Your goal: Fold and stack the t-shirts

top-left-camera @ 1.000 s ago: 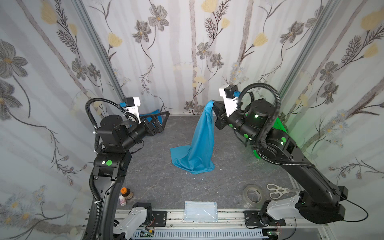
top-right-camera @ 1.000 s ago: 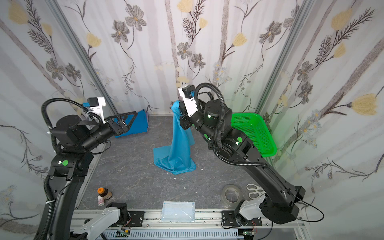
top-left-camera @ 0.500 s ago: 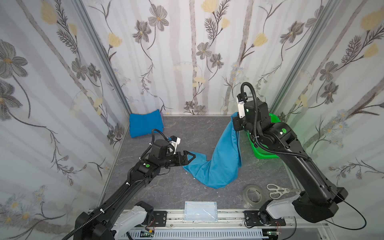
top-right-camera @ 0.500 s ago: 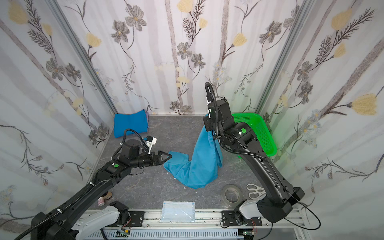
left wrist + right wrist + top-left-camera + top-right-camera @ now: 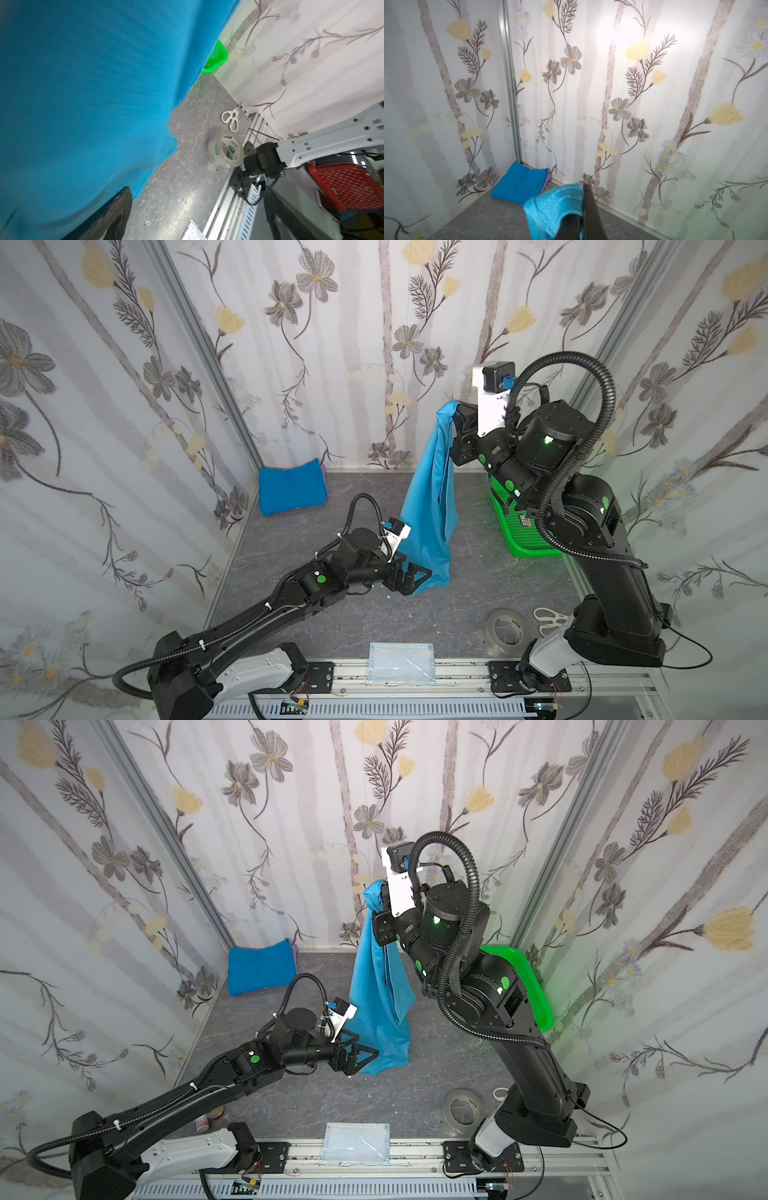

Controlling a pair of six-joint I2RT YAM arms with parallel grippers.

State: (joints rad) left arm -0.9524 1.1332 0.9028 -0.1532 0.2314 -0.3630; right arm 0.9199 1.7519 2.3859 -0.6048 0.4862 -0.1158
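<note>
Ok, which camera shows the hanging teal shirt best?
Either top view: both top views show the teal t-shirt whole, from the right gripper pinching its top down to the hem by the open left gripper. The left wrist view shows the cloth only blurred and close up; the right wrist view just the bunched top.

Pale floral-papered walls [image 5: 374, 323] enclose a grey marbled floor [image 5: 415, 614].

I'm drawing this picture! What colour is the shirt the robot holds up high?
The hanging t-shirt is plain teal-blue, with no pattern. It shows best in a top view.
</note>
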